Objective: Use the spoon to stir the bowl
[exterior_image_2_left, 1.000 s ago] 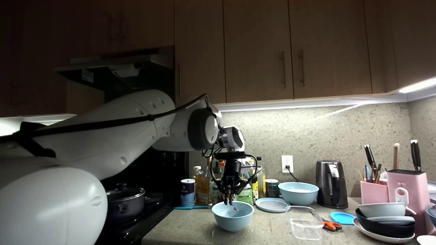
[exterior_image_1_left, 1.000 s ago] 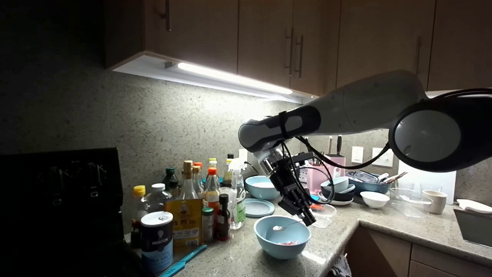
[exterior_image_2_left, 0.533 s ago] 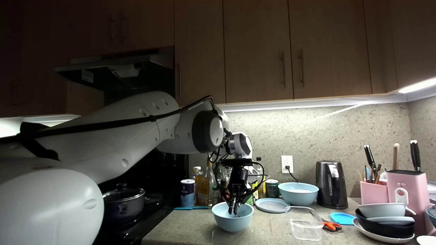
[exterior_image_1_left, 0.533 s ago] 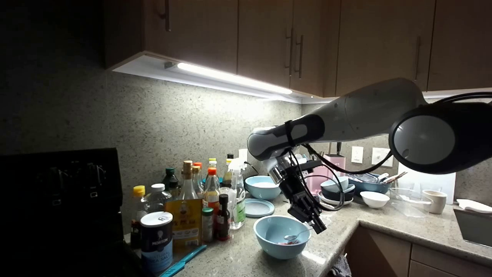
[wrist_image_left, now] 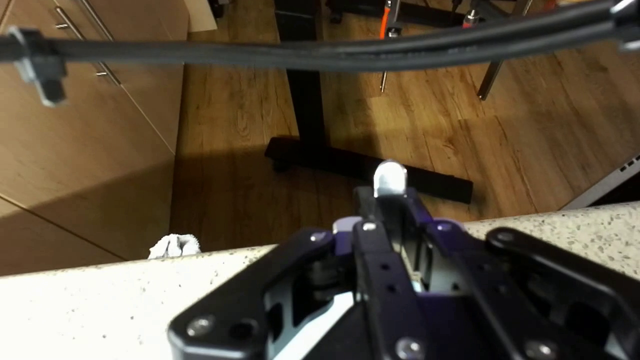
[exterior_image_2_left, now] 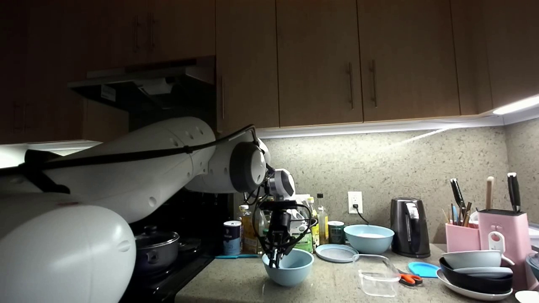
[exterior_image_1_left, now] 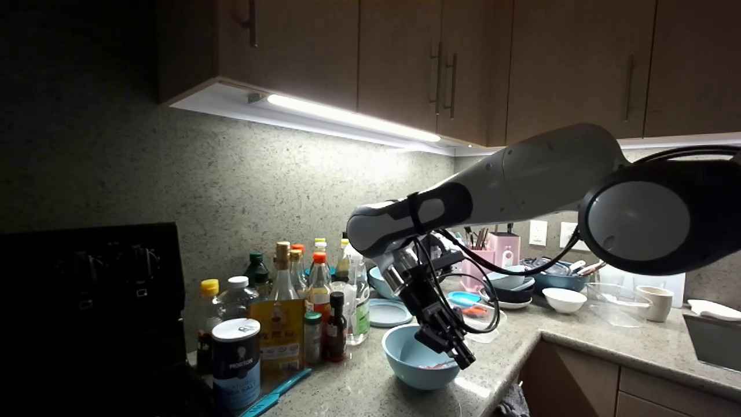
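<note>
The pincer point(wrist_image_left: 391, 200) is clenched on a spoon point(wrist_image_left: 390, 178), whose rounded metal end shows just past the fingertips in the wrist view; the rest of it cannot be made out. In both exterior views the pincer slants down over the light blue bowl point(exterior_image_1_left: 412, 373), its tips overlapping the rim, though whether they touch it cannot be told. The bowl stands upright on the worktop point(exterior_image_2_left: 332, 280), and reddish bits point(exterior_image_1_left: 434, 366) lie inside it, near the pincer.

To the left of the pincer in an exterior view are a salt canister point(exterior_image_1_left: 236, 364) and a row of bottles point(exterior_image_1_left: 320, 284). To its right in an exterior view lie a clear container point(exterior_image_2_left: 379, 277) and orange-handled scissors point(exterior_image_2_left: 409, 279); behind these stand a farther bowl point(exterior_image_2_left: 369, 239) and a dark kettle point(exterior_image_2_left: 409, 229). A pink knife block point(exterior_image_2_left: 503, 227) is well apart from the pincer. In the wrist view, wooden floor point(wrist_image_left: 240, 125) shows beyond the fingertips, and a pale cloth point(wrist_image_left: 175, 246) is left of them.
</note>
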Robot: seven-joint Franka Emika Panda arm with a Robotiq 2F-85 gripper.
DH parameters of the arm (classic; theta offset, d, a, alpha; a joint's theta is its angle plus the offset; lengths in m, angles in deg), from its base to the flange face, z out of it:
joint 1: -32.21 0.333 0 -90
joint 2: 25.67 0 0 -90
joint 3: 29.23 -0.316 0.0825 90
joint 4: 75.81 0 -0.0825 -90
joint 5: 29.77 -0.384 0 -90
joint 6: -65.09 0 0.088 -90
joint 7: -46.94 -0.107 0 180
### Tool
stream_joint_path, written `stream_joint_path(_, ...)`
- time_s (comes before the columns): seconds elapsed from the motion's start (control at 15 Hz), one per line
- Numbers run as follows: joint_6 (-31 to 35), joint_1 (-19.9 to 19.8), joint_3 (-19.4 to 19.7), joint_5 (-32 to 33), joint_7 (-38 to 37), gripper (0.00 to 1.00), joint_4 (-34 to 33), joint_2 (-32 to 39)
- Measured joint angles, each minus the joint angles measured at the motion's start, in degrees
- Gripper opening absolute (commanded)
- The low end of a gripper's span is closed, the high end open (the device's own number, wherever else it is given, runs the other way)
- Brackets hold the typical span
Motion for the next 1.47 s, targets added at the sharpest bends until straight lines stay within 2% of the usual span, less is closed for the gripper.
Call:
stream_joint_path(0.27, 0.5, 3.9, 0.3, 3.4, 0.0, 0.04, -2.0, 0.3)
stream_joint_path(0.47, 1.3, 4.6, 1.0, 4.5, 0.0, 0.04, -5.2, 0.6)
stream_joint_path(0.87, 1.9, 0.6, 3.2, 4.2, 0.0, 0.04, -10.8, 0.6)
stream_joint_path(1.2, 0.9, -3.6, 3.1, 0.9, 0.0, 0.04, -10.7, 0.9)
stream_joint_path(1.47, -1.3, -4.3, 2.6, -2.0, -0.8, 0.04, -8.3, 1.0)
